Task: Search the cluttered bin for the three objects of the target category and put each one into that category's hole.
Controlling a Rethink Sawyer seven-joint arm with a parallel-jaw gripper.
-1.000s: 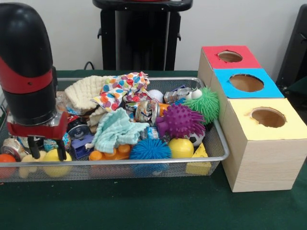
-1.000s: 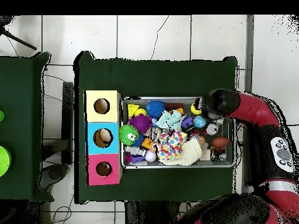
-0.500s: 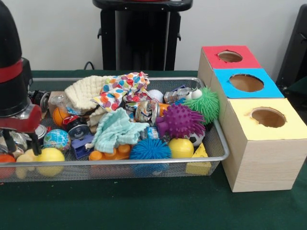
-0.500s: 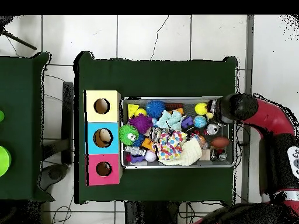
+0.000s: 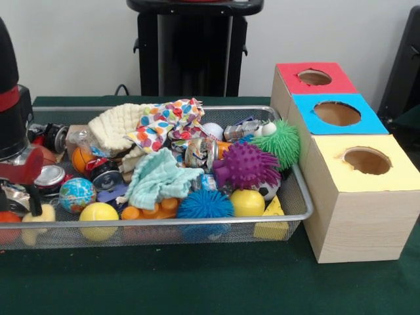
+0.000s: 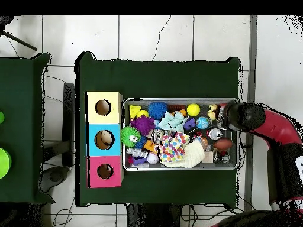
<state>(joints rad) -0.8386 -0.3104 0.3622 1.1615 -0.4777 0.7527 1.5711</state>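
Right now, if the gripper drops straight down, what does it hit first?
Probably the pale yellow toy at the bin's end; the gripper points down just above it. An orange ball sits beside it, and depth is unclear.

Red-black arm (image 5: pixel 10 111) upright at frame's left edge, pincer (image 5: pixel 23 200) hanging low, fingers partly cropped, probably empty.

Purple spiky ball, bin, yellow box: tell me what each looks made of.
Purple spiky ball: seemingly soft rubber, matte, covered in bendy-looking nubs. Bin: metal wire mesh with a shiny rim; contents show through its wall. Yellow box: pale wood grain on the sides, probably plywood, with a flat yellow top.
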